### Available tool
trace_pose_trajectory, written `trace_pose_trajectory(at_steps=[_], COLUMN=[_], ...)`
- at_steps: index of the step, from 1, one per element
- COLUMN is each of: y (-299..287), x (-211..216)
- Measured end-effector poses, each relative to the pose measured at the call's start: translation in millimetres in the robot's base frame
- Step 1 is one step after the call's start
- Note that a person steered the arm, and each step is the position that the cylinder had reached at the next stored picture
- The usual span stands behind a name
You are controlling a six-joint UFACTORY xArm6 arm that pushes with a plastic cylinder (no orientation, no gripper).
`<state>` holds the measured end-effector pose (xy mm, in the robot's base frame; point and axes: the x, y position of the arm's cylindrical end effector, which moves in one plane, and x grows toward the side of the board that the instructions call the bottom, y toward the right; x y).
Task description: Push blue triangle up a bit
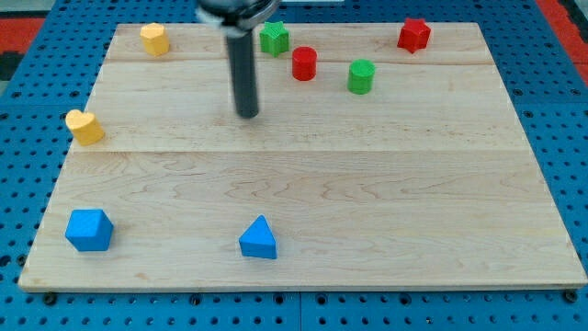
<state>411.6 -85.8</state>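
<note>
Camera view: blue triangle [259, 239] sits near board's [367, 211] bottom edge, left of centre. My tip [247, 114] up in top half, well apart from triangle, almost straight above it in view. No jaws here, just bare rod, touching no block. Blue cube [89, 229] bottom left. Yellow heart [84, 126] left edge, yellow block [154, 39] top left. Green star [274, 38], red cylinder [304, 63], green cylinder [361, 76], red star [414, 35] along top.

Above the blue triangle [259, 239] the tabletop [367, 184] lies bare up to my tip [247, 115]. The blue cube [89, 230] stands well apart at the view's left.
</note>
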Motion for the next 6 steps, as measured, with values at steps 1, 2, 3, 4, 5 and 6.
trace_pose_trajectory(at_steps=[1, 2, 3, 4, 5, 6], y=[-38, -54, -46, 8, 35, 46], x=[87, 156, 206, 207, 196, 161])
